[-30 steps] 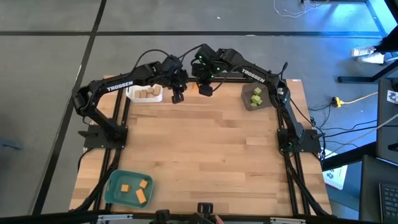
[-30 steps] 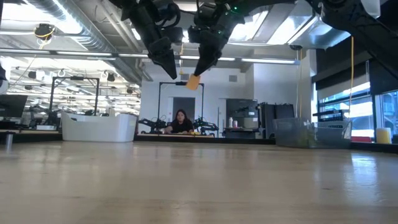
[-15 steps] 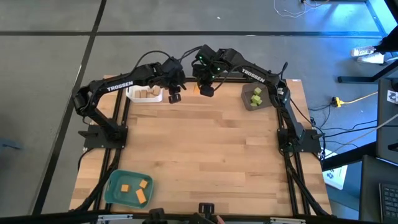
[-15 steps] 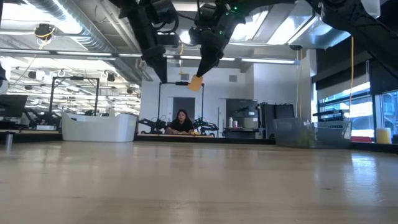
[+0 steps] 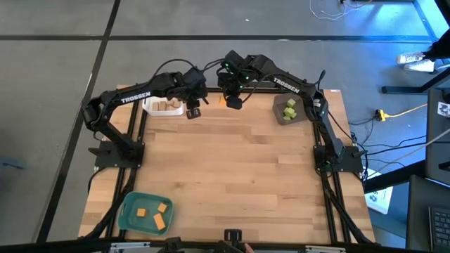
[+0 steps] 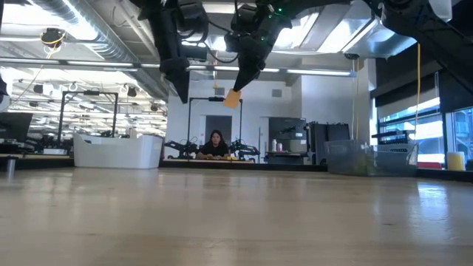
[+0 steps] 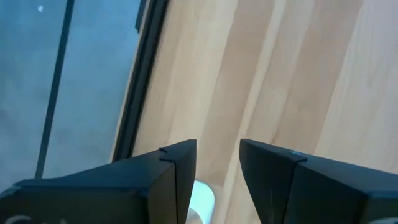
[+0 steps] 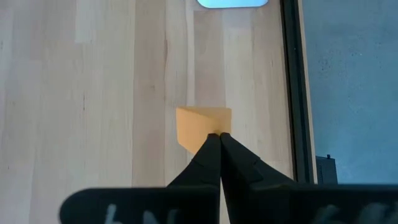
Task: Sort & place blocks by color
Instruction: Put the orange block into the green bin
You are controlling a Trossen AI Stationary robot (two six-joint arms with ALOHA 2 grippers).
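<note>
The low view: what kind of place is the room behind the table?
Probably a robotics lab or workshop. Beyond the wooden table there are more robot arms on a bench, a person seated at it, and exposed ceiling ducts with strip lights.

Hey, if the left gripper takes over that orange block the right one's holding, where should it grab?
Probably the free part of the orange block beyond the right gripper tips, across its flat faces, coming from beneath: only its upper edge is pinched.

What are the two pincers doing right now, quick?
Left pincer: open, holding nothing, above the table beside the white tray.
Right pincer: shut on an orange block, held in the air.
</note>
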